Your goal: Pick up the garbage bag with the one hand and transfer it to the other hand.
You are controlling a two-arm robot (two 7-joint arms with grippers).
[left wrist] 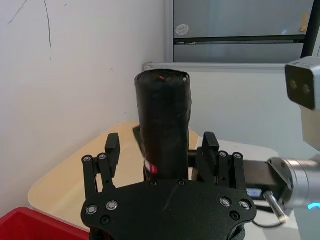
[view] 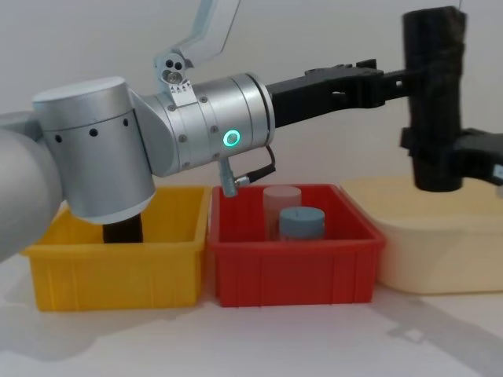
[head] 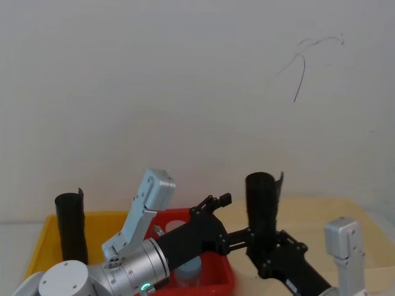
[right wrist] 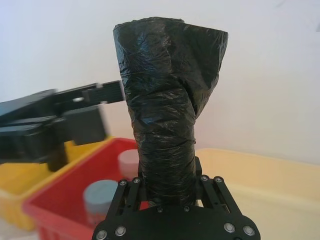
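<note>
Bag [view: 435, 94] upright, high at right, above cream tub [view: 440, 236]. Right gripper [view: 464, 149] clamps its lower half; left gripper [view: 385, 77] reaches its upper half. Red bin [view: 291, 275], yellow bin [view: 118, 275] on desk [view: 236, 338].

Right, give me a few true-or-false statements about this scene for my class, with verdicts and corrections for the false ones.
1. The right gripper holds the garbage bag upright. True.
2. The left gripper has its jaws clamped shut on the bag. False: the jaws stand open on either side of it, with gaps showing.
3. A second black roll stands in the yellow bin. True.
4. The red bin is empty. False: it holds a clear jar and a grey-lidded jar.
</note>
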